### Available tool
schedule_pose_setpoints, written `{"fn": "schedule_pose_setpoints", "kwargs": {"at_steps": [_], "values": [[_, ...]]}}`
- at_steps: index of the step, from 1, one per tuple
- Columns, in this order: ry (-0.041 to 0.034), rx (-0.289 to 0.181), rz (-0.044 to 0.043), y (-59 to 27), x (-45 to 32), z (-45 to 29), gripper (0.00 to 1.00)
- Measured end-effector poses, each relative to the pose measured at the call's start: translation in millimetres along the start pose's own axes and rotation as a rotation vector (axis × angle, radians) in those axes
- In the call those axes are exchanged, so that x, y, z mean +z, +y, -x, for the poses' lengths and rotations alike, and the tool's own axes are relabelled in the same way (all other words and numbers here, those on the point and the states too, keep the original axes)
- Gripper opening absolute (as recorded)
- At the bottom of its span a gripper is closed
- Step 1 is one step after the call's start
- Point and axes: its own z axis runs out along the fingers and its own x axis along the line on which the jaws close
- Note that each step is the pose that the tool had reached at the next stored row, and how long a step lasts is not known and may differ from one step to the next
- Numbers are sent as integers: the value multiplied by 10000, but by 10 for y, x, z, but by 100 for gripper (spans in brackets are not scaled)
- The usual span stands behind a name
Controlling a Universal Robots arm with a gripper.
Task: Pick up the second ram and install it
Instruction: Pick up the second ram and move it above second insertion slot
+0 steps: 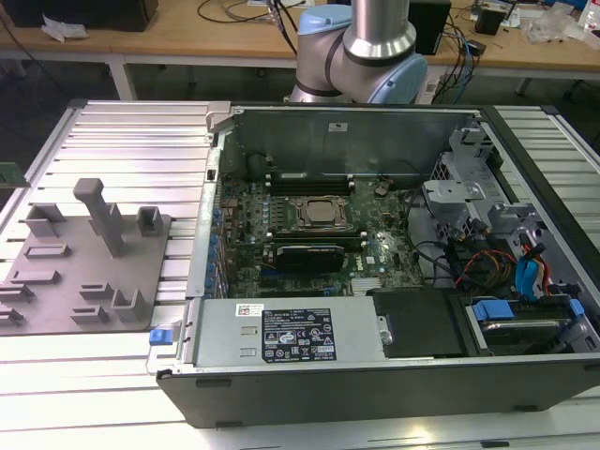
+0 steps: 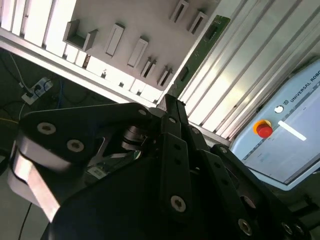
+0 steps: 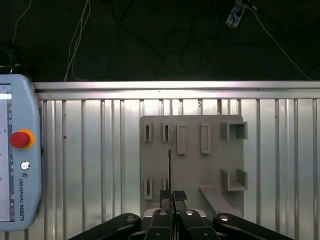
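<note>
Pick-up looks done: the fingers (image 3: 164, 197) are clamped on the second ram (image 2: 200, 47), held above the grey tray (image 3: 210, 165), apparently clear of it. Installing calls for squaring it to a free motherboard (image 1: 380, 253) slot.

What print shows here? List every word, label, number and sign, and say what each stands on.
Teach pendant: a maker's name in capitals along its edge, left unquoted; screen text too small to read.
Black label on the power-supply cover: white print, too small to read.
Small white sticker beside it: unreadable.
White tag on the case's back wall: unreadable.
The second ram, gripped in the end effector: no readable print.
</note>
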Motion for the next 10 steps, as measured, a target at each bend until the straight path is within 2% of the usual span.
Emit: {"fn": "schedule_pose_setpoints", "kwargs": {"at_steps": [2,6,10], "values": [[0,0,1,2,-103,-1,9],[1,0,2,-3,-107,0,9],[0,0,0,-144,-108,0,9]]}}
